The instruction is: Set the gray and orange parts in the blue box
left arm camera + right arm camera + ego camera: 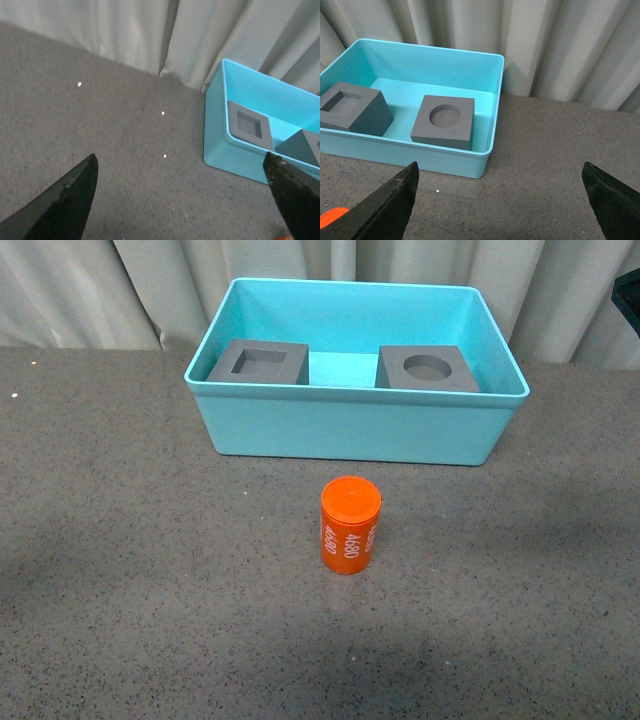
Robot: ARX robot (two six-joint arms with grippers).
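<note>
- Clearly, left gripper (180, 165) and right gripper (500, 167) both gape wide, empty.
- Upright orange plastic cylinder (350, 525) stands between them, short of the turquoise plastic bin (350, 430).
- Probably light, rigid, slick: pinch across mid-height.

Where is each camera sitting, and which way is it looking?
Front view: sits on the robot's body between its arms, facing forward and down at the orange cylinder and the blue box behind it; no arm shows.
Left wrist view: rides the left arm, looking past the open left tool at table, curtain and the box's end.
Right wrist view: rides the right arm, looking past the open right tool into the box.
Shared: all three show the box holding the square-recess cube.
</note>
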